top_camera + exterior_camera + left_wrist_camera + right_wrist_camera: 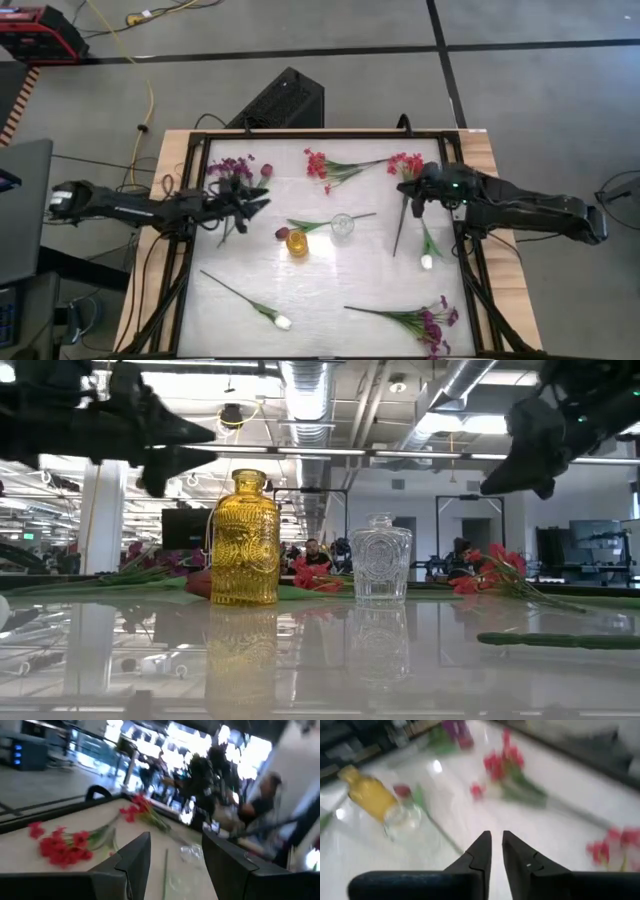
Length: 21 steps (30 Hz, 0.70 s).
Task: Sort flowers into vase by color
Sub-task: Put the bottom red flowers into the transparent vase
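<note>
Seen from above, the white bench (pixel 330 290) carries flowers scattered around two small vases at its centre: a yellow vase (pixel 297 242) and a clear glass vase (pixel 342 228) just beside it. A purple spray (pixel 232 167) lies at upper left, a red spray (pixel 325 168) at upper middle, another red spray (pixel 405 165) at upper right, a white bud (pixel 283 322) at lower left, a second purple spray (pixel 430 323) at lower right and a white bud (pixel 426 261) at right. The left hand (pixel 255 198) hovers left of centre below the purple spray; its wrist view shows its fingers (pixel 135 857) spread apart. The right hand (pixel 410 190) hangs over the upper-right red spray, and its wrist view shows its fingers (pixel 479 851) nearly pressed together, pinching nothing. The low view alone shows both vases upright, the yellow one (pixel 244 540) left of the clear one (pixel 381 560), with both arms raised above the bench.
</note>
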### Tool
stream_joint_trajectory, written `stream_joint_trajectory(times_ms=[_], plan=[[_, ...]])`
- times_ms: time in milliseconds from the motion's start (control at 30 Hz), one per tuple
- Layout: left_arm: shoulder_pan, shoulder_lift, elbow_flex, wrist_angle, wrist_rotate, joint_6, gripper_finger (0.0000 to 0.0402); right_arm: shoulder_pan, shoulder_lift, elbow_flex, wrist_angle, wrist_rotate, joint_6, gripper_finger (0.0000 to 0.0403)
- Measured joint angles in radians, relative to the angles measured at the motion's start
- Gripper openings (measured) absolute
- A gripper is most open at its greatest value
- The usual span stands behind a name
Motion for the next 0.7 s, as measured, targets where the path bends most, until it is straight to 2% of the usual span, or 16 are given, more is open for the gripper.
stream_joint_trajectory(times_ms=[167,300,433,700], plan=[[0.003,0.21,0.11,-0.001,-0.006,0.122,0.0167,0.035,0.165,0.145,-0.211,0.0,0.139,0.013],[0.019,0.296,0.186,-0.017,0.009,0.168,0.0167,0.044,0.28,0.237,-0.375,0.0,0.333,0.0172],[0.037,0.296,0.255,-0.146,0.041,0.184,0.0167,0.058,0.367,0.279,-0.528,0.003,0.471,0.0187],[0.051,0.239,0.335,-0.326,0.043,0.204,0.0167,0.14,0.491,0.273,-0.536,0.1,0.559,0.0174]])
